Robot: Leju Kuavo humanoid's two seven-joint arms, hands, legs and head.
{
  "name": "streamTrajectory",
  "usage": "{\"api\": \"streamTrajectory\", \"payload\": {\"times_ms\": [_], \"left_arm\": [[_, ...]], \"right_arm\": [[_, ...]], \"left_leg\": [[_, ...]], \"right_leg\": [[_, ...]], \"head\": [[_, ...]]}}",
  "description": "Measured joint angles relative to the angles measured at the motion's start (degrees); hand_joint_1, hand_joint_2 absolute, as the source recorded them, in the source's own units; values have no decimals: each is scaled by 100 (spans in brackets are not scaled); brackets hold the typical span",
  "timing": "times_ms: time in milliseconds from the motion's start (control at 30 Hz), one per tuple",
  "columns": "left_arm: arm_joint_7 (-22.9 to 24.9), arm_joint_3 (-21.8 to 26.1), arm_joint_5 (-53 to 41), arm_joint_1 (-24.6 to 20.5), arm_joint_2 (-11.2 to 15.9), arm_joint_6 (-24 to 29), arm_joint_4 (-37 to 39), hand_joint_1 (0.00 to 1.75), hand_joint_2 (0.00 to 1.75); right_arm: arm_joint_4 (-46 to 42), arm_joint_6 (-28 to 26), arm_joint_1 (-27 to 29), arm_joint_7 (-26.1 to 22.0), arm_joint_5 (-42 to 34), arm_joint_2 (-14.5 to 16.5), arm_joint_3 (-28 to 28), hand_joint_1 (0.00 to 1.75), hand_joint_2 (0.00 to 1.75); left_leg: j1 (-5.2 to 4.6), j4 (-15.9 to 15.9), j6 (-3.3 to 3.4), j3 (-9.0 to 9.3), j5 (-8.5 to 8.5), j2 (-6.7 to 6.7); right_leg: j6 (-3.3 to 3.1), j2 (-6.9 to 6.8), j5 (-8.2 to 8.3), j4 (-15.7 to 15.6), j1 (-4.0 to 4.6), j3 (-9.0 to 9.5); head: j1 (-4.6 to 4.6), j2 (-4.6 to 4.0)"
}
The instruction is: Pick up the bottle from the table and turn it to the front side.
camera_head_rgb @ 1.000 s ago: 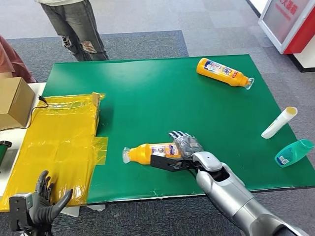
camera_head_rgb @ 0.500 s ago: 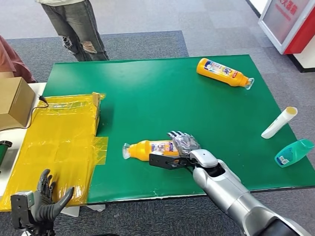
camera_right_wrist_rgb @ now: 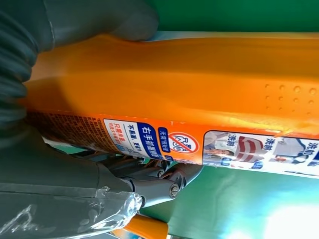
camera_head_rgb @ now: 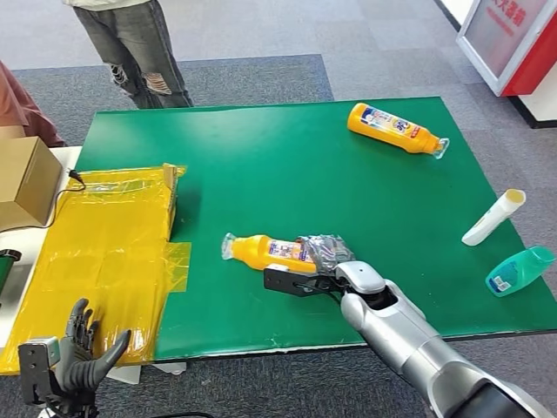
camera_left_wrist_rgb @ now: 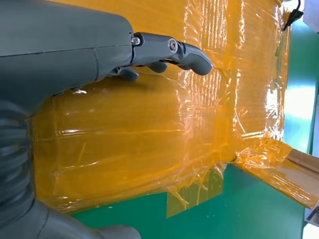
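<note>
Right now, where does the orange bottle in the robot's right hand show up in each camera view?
Head view: the orange bottle lies near the table's front edge, cap toward the yellow wrap, its base end in the right hand.
Left wrist view: not in it.
Right wrist view: the bottle's orange body and label run across the picture.
Shared landmark: the green table surface.

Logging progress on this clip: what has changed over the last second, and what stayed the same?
The right hand closed its fingers around the near orange bottle and now grips it; the bottle's cap end shifted slightly up and away from the robot. The left hand, far orange bottle, white tube and teal bottle stayed put.
</note>
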Motion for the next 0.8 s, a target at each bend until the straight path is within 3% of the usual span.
{"api": "streamTrajectory", "payload": {"times_ms": [300,567,700,800], "left_arm": [[0,-1,27,-3,4,-2,3,0,175],[-123,-142,681,-40,46,-219,-13,0,175],[-149,-614,1281,-102,208,-199,-143,0,175],[-199,-1066,1559,-120,370,-113,-263,0,175]], "right_arm": [[-11,-121,32,-259,-358,4,-63,175,175],[-959,-501,601,-1776,-2059,29,-654,175,175],[-1695,-303,1013,-2531,-3413,199,-1092,175,175],[-2136,-68,1251,-2787,-4143,303,-1428,175,175]], "left_leg": [[0,0,0,0,0,0],[0,0,-1,-2,0,0],[1,0,-1,-4,-1,-1],[0,0,0,-5,-2,-1]], "right_leg": [[0,0,1,0,0,0],[0,-1,-1,0,1,-4],[0,-1,-3,0,1,-7],[1,-1,-4,0,1,-5]], "head": [[-1,0],[0,0],[-1,0],[-1,0]]}}
